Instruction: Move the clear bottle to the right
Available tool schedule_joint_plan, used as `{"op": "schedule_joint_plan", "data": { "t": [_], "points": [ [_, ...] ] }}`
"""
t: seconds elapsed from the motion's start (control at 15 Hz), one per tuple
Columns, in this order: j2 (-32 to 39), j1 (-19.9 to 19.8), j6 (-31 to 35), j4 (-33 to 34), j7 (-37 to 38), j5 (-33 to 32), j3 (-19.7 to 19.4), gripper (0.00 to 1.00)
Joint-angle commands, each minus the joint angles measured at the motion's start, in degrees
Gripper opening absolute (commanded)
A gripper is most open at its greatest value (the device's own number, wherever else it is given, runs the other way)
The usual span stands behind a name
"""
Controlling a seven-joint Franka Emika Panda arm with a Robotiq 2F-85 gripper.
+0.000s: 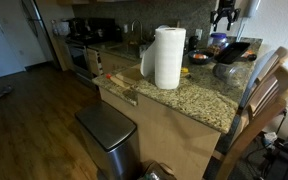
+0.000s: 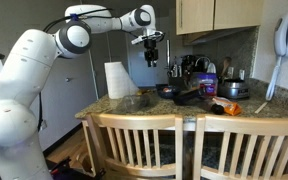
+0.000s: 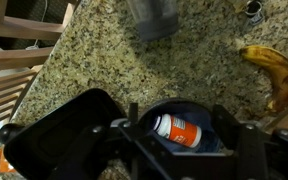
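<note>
The clear bottle lies on the granite counter, a greyish see-through shape beside the paper-towel roll. It also shows in an exterior view and at the top edge of the wrist view. My gripper hangs high above the counter, open and empty, well clear of the bottle. It shows in the exterior view too. In the wrist view its fingers spread over a dark bowl holding a small orange-labelled bottle.
A black pan lies next to the bowl and a banana lies on the counter. A blue-topped container and a pot stand behind. Wooden chairs line the counter's edge. A trash can stands on the floor.
</note>
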Motion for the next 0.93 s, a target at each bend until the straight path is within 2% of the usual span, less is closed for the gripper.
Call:
{"op": "schedule_joint_plan", "data": {
  "t": [0.0, 0.27, 0.6, 0.67, 0.73, 0.8, 0.87],
  "points": [
    [-0.5, -0.6, 1.8, 0.1, 0.7, 1.8, 0.4, 1.0],
    [-1.2, -0.7, 5.7, -0.3, 2.1, 2.9, 0.4, 1.0],
    [-2.5, -0.2, 19.2, -0.4, 6.3, 3.2, 0.1, 1.0],
    [-2.4, -0.4, 17.9, 0.3, 6.3, 3.6, 0.5, 1.0],
    [-2.6, -0.9, 13.1, 0.9, 5.3, 5.3, 1.6, 1.0],
    [-1.7, -0.1, 16.4, 0.8, 5.7, 2.9, 0.2, 1.0],
    [-1.9, -0.1, 15.2, 0.9, 5.7, 3.7, 0.4, 1.0]
  ]
}}
